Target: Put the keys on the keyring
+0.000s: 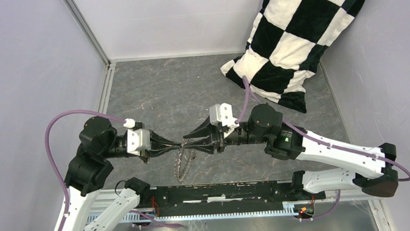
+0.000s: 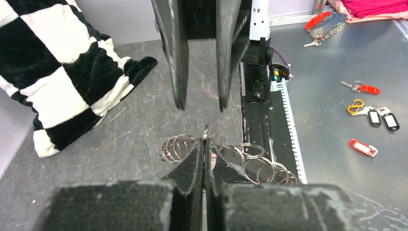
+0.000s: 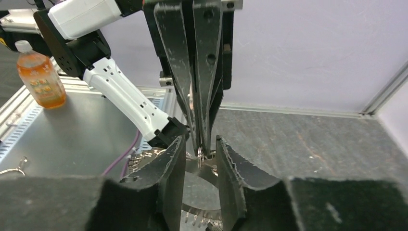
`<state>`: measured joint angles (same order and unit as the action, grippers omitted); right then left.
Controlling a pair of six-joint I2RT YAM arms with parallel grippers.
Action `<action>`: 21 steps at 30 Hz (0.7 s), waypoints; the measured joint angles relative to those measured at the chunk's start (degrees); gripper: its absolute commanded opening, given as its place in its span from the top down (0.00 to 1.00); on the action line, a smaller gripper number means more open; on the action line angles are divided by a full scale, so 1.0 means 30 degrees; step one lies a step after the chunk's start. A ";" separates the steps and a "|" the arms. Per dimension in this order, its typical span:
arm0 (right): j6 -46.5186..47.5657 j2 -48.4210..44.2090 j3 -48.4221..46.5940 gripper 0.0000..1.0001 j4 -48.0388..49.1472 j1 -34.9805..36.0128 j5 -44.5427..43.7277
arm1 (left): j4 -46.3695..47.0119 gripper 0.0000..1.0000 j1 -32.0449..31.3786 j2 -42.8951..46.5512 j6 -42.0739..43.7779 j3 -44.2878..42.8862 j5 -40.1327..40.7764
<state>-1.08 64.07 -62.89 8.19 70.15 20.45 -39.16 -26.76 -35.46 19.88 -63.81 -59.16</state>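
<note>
The keyring (image 1: 183, 165) hangs edge-on under the spot where both grippers meet, above the grey table. My left gripper (image 1: 181, 143) is shut on one small metal ring of it. That ring's edge (image 2: 206, 129) sticks out past the closed fingertips, and more rings (image 2: 175, 147) fan out on either side. My right gripper (image 3: 197, 142) is open and faces the left one. Its fingers (image 3: 175, 163) straddle the left fingertips and the pinched ring (image 3: 199, 155) without touching it. The keyring's toothed rim (image 3: 202, 217) shows below. The loose keys lie on the steel bench.
A black-and-white checkered cushion (image 1: 299, 41) leans in the back right corner. Grey walls close in the table. On the steel bench (image 2: 337, 62) by the arm bases lie red and black plastic tags (image 2: 374, 117). An orange drink bottle (image 3: 41, 74) stands there too.
</note>
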 measured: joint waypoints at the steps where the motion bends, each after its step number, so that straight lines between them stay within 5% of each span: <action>1: 0.0357 0.0073 -0.0736 0.60 -0.0925 0.0000 0.0000 | -0.0022 0.98 0.0000 0.0007 0.0066 0.0000 0.0015; 10: 0.3053 0.3978 -0.9530 0.54 -1.0360 -0.0007 0.0160 | -0.1479 0.98 0.0000 0.0036 0.2783 0.0000 0.0168; 21: 0.4466 0.5581 -1.0681 0.65 -1.5701 0.0000 -0.0066 | -0.2965 0.98 0.0000 -0.0175 0.4852 -0.0058 0.0291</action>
<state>12.32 80.82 -94.94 -38.92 70.15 20.25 -48.05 -26.76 -35.99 34.44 -63.99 -58.28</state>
